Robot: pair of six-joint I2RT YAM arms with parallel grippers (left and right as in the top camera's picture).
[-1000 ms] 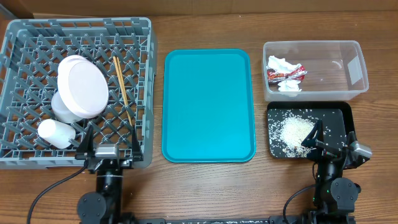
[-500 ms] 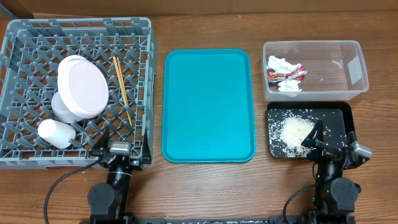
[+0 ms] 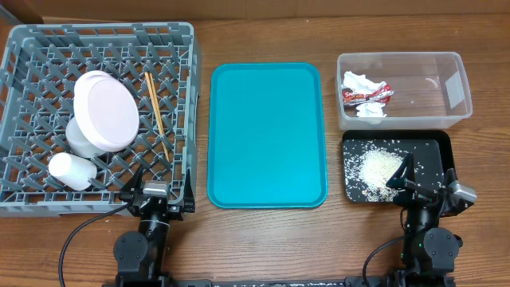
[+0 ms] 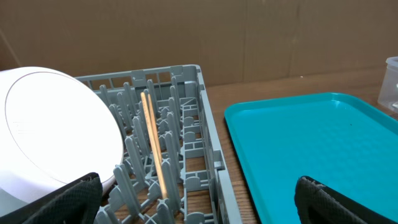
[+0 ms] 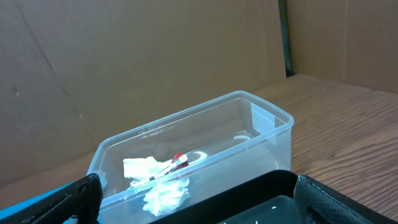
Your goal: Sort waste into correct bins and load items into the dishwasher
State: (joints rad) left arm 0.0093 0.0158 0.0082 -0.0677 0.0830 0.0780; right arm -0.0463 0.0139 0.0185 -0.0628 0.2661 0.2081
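Observation:
The grey dish rack (image 3: 96, 32) at left holds white plates (image 3: 103, 112), a small white cup (image 3: 72, 170) and two chopsticks (image 3: 155, 115). I cannot make out a metal bowl. The clear tub (image 3: 456, 88) holds the red-and-silver wrapper (image 3: 368, 94) and white tissue (image 3: 370, 112). The black tray (image 3: 446, 147) holds rice scraps (image 3: 378, 167). My left gripper (image 3: 157, 185) is open and empty at the rack's front right corner. My right gripper (image 3: 425, 177) is open and empty at the black tray's front edge. The left wrist view shows a plate (image 4: 56, 124), the chopsticks (image 4: 152, 149) and the open jaws (image 4: 199, 205).
A teal serving tray (image 3: 267, 135) lies between the rack and the bins; it also shows in the left wrist view (image 4: 298, 149). The right wrist view shows the tub (image 5: 261, 130) with tissue (image 5: 165, 193), the black tray's rim (image 5: 249, 199) and open jaws (image 5: 199, 202). Brown walls stand behind.
My left arm has shifted a little to the right along the rack's front edge. The right arm and all the objects have not moved.

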